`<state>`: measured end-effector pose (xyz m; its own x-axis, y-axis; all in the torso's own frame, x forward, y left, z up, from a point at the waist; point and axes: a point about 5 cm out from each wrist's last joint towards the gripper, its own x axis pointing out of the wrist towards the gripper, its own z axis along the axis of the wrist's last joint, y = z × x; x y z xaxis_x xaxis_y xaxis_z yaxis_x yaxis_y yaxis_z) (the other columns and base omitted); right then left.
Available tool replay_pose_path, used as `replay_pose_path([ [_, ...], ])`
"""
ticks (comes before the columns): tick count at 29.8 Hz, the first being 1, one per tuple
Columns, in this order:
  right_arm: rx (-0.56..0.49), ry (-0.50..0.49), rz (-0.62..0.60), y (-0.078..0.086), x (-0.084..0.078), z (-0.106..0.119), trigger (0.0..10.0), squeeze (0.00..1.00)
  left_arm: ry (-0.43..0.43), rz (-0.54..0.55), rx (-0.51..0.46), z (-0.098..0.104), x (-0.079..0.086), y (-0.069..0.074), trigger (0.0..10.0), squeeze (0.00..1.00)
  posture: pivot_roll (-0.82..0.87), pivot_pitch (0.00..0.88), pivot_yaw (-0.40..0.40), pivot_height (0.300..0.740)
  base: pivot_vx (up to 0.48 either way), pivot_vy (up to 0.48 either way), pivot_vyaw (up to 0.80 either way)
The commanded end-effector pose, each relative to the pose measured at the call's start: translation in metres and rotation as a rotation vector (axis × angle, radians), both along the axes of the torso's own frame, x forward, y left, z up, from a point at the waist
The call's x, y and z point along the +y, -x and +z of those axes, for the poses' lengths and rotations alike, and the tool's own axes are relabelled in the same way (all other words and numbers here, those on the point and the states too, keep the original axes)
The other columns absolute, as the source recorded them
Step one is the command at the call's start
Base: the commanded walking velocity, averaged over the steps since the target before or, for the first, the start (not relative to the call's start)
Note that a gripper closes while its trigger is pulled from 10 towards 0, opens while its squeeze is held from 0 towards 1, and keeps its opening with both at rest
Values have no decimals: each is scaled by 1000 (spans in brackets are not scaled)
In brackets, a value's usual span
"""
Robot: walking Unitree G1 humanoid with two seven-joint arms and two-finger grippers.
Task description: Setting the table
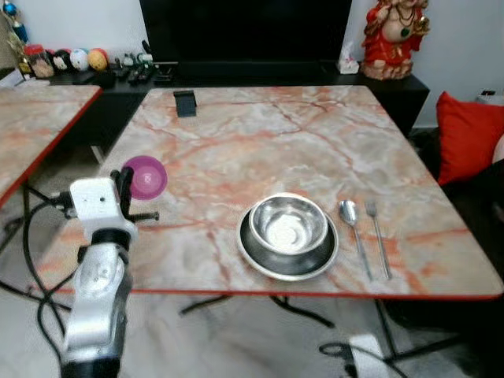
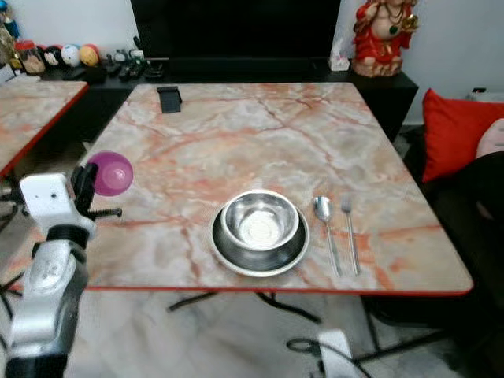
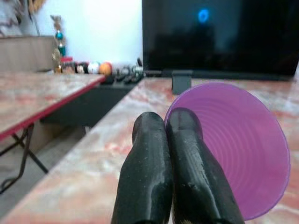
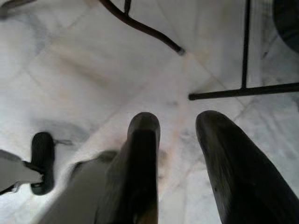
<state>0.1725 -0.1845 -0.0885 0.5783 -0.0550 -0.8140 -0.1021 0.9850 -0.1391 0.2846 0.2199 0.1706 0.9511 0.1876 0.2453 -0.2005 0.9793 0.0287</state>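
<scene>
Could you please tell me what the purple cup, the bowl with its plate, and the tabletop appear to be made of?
Purple cup, held by the left gripper: probably plastic, translucent, with fine moulded rings inside.
Bowl and plate: apparently stainless steel, polished, with bright mirror-like reflections.
Table: a marble-look surface with pinkish veins and a red edge; whether stone or laminate cannot be told.

A home living room: television (image 1: 246, 30), idol statue (image 1: 396, 35), red cushion (image 1: 468, 135), marble-top table (image 1: 276, 142).
</scene>
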Motion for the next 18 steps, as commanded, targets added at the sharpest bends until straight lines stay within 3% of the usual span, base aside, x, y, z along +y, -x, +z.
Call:
replay_pose_path([
  [1,-4,13,-12,-1,-7,1,10000,0,-4,-58,1,4,-7,-4,10000,0,-52,0,14,740,0,0,0],
  [6,-11,9,-10,-2,-6,2,10000,0,-8,-110,39,2,-8,-9,10000,0,-55,0,15,740,0,0,0],
  [12,-18,9,-12,-5,-6,3,10000,0,143,-109,27,14,-4,-23,10000,0,-52,0,13,740,0,0,0],
  [18,-23,7,-15,-5,-7,4,10000,0,138,-105,66,24,2,-40,10000,0,-54,0,16,740,0,0,0],
])
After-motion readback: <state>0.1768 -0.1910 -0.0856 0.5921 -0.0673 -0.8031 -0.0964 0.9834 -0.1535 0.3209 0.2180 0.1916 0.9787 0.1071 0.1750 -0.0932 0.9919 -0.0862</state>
